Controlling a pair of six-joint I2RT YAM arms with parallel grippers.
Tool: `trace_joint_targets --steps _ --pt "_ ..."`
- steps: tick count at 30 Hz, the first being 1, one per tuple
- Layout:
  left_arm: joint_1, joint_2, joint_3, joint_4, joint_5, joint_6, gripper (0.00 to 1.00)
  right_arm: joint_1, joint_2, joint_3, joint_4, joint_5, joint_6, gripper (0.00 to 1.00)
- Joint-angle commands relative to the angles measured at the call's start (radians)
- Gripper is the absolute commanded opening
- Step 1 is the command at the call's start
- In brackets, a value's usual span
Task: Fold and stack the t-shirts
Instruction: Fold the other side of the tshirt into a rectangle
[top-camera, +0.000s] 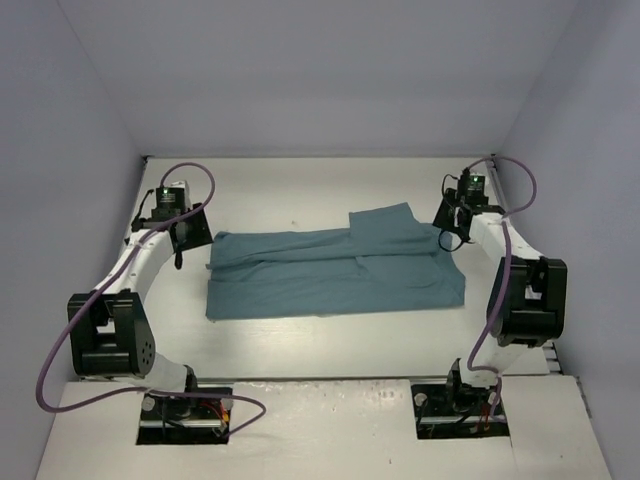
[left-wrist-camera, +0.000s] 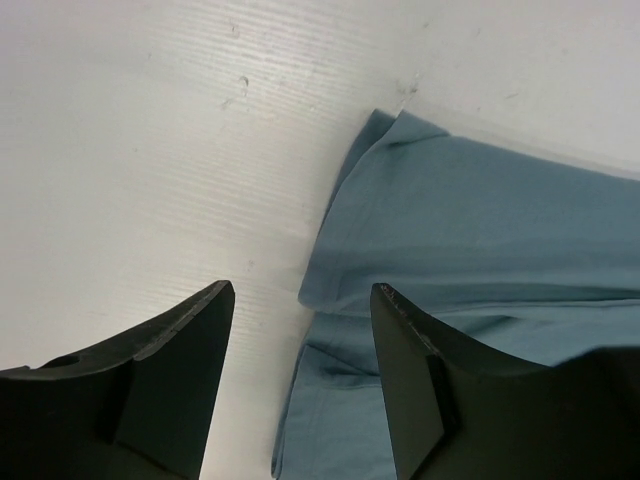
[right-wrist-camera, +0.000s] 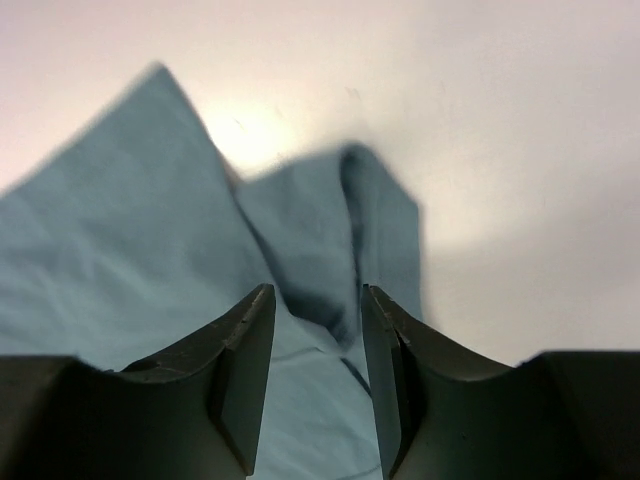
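Note:
One teal t-shirt (top-camera: 335, 272) lies folded into a long band across the middle of the white table (top-camera: 300, 190), with a sleeve flap sticking out at its far right. My left gripper (top-camera: 180, 250) hangs just over the shirt's left end. In the left wrist view this gripper (left-wrist-camera: 300, 300) is open, and the shirt's edge (left-wrist-camera: 470, 230) lies loose on the table below the gap. My right gripper (top-camera: 451, 236) hovers at the shirt's right end. The right wrist view shows it (right-wrist-camera: 318, 295) open too, with rumpled cloth (right-wrist-camera: 120, 230) beneath and nothing pinched.
Pale walls (top-camera: 80, 120) close in the table on the left, back and right. Both arm bases (top-camera: 185, 410) sit at the near edge. Each arm's elbow stands beside an end of the shirt, the right one (top-camera: 525, 300) close to the wall.

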Motion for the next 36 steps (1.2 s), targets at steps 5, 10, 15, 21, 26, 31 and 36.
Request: trace_joint_targets --steps 5,10,15,21,26,31,36 --pt "-0.105 0.058 0.119 0.021 0.085 -0.018 0.54 0.022 0.101 0.278 0.033 -0.217 -0.177 0.38" --pt "-0.176 0.108 0.171 0.016 0.121 -0.033 0.54 0.029 0.252 0.385 0.033 -0.284 -0.221 0.41" --pt "-0.189 0.117 0.203 -0.021 0.134 -0.03 0.54 0.044 0.416 0.541 0.031 -0.347 -0.266 0.47" --pt "-0.197 0.077 0.171 -0.046 0.151 -0.015 0.54 0.077 0.541 0.643 0.029 -0.342 -0.308 0.47" --pt "-0.201 0.046 0.125 -0.063 0.147 0.007 0.54 0.087 0.599 0.683 0.028 -0.324 -0.304 0.46" --pt "-0.2 0.027 0.106 -0.071 0.137 0.017 0.54 0.093 0.627 0.677 0.026 -0.288 -0.308 0.45" --pt "-0.201 0.021 0.103 -0.076 0.137 0.025 0.54 0.094 0.618 0.64 0.027 -0.238 -0.311 0.43"
